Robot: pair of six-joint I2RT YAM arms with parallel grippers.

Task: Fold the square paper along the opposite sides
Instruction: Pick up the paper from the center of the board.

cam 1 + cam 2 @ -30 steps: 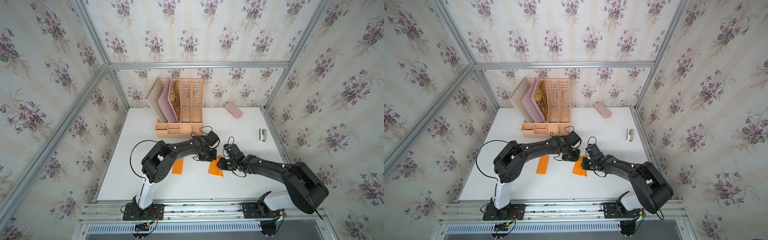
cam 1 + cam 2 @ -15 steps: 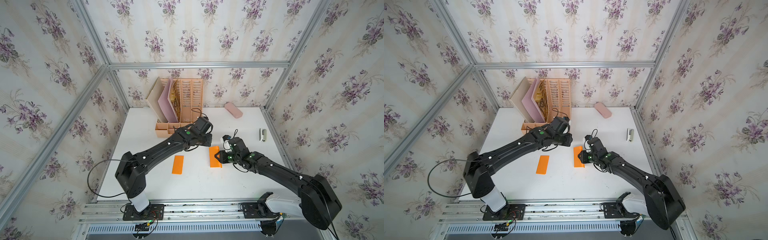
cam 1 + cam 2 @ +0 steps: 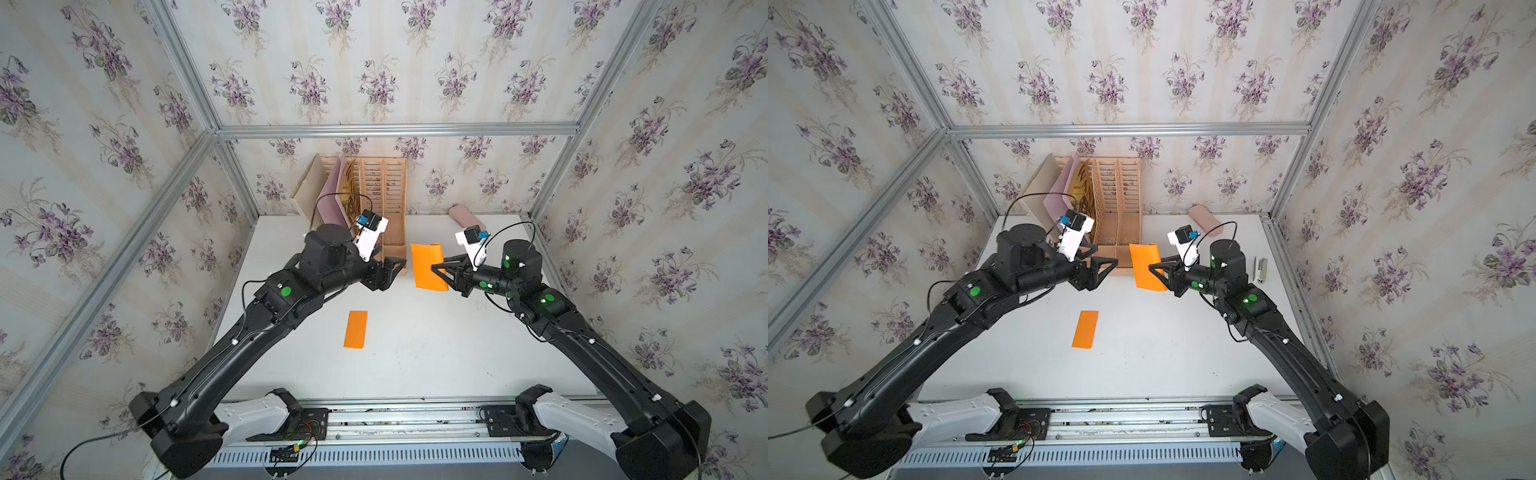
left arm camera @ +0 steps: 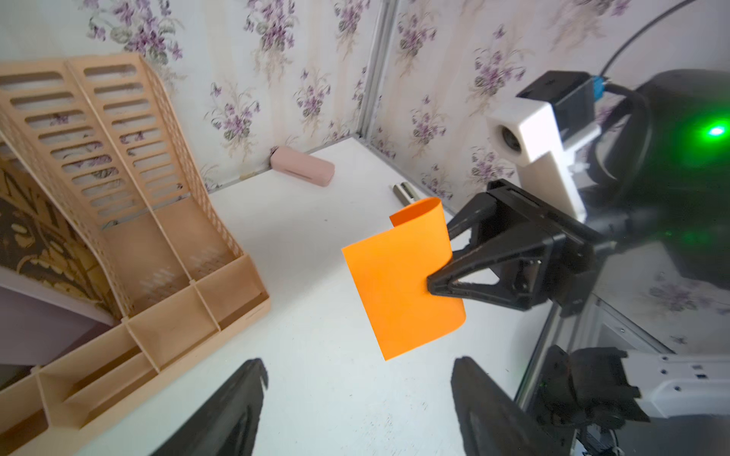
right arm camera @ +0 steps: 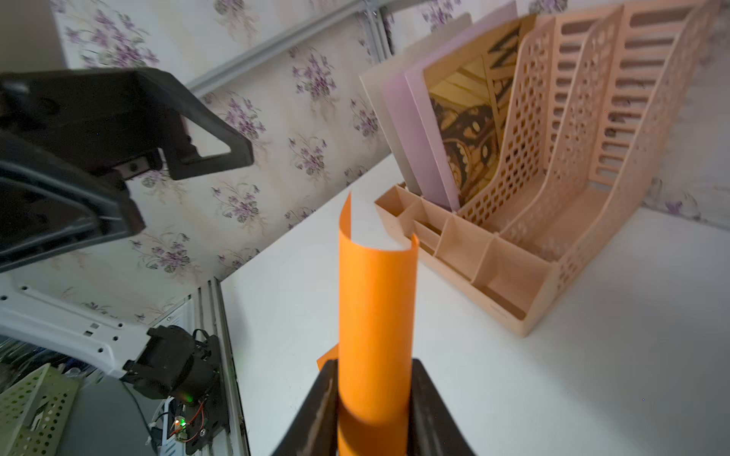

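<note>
left gripper [image 3: 392, 272] just let go. a second ago it was shut, down low at the bench [image 3: 415, 365] beside the right one. now it's lifted, jaws wide, holding nothing. right gripper [image 3: 441, 276] is pinched on the square paper [image 3: 427, 266] and carries it alone in the air over the bench's far edge, just in front of the file rack [image 3: 384, 195]. the sheet is bent into a loose u with no crease, so i'd say the fold isn't done and needs pressing flat. another folded orange piece [image 3: 355, 329] lies mid-bench.
</note>
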